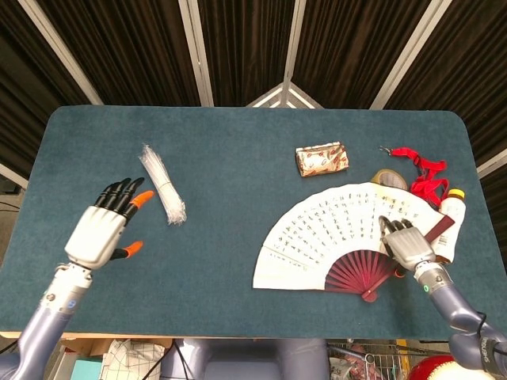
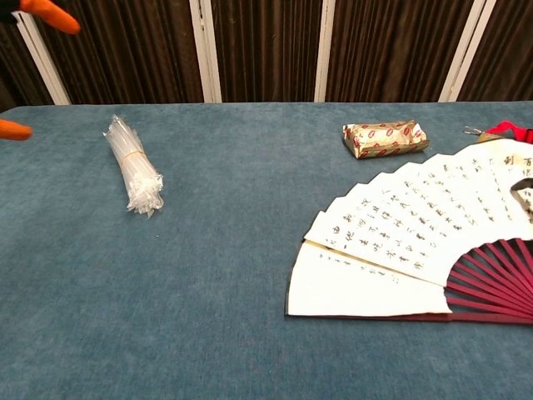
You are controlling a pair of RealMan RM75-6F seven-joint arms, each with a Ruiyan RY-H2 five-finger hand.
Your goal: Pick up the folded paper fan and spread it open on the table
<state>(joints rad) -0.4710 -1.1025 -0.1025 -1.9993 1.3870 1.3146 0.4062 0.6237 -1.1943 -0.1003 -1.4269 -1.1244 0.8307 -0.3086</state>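
The paper fan (image 1: 337, 237) lies spread open and flat on the right side of the table, white lettered leaf above dark red ribs (image 2: 491, 279). My right hand (image 1: 406, 244) lies over the fan's right part near the ribs, opened to let it go. The chest view shows only a dark curled finger (image 2: 525, 190) at the frame's right edge. My left hand (image 1: 107, 229) hovers far to the left, open with fingers spread and nothing in it. Only its orange fingertips (image 2: 46, 12) show in the chest view.
A bundle of clear plastic strips (image 1: 162, 194) lies left of centre. Behind the fan is a patterned packet (image 1: 322, 158). A tape roll (image 1: 390, 180), a red lanyard (image 1: 420, 170) and a white bottle (image 1: 451, 214) crowd the right edge, partly under the fan's end rib.
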